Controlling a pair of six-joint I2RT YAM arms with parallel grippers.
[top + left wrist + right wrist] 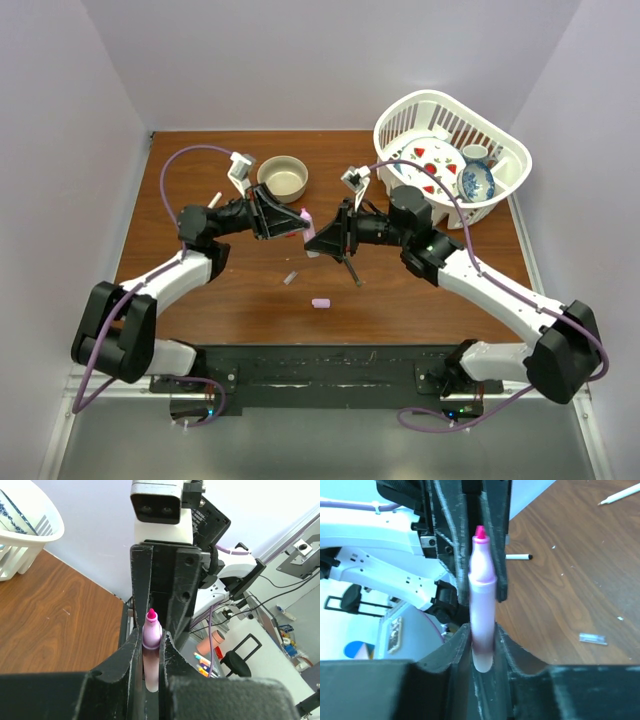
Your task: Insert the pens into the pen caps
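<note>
- Top external view: the brown wood counter (250,305) is carrying everything, w/ pale walls standing on three sides.
- The white lattice basket (400,128) is sitting at the far R corner, holding plates w/ red marks and a blue-patterned dish (477,182).
- Both arms are reaching inward and meeting nose to nose over the counter's middle.
- The tan bowl (283,195) is sitting at the far side, just beyond the left tool (298,224).
- Left tool: in the left wrist view its fingers are pressing tight on the lower body of the pink marker (311,240), pinching it.
- Right tool (322,238): in the right wrist view its fingers are lying tight against both sides of the same marker's lower body, gripping it from the opposite side.
- Pink marker: it is standing upright btwn the two tools, uncapped, magenta tip pointing up, w/ a lilac collar just below the tip.
- The dark grey pen (351,270) is lying on the counter just on the near side of the right tool.
- Two white pens are lying on the counter in the right wrist view. One w/ a black tip (517,556) is lying beside the tools, and the other (620,495) is lying well apart at the frame's corner.
- The grey cap (290,278) is lying on the counter on the near side of the tools.
- The pink cap (321,302) is lying nearer still, apart from the grey cap and the marker.
</note>
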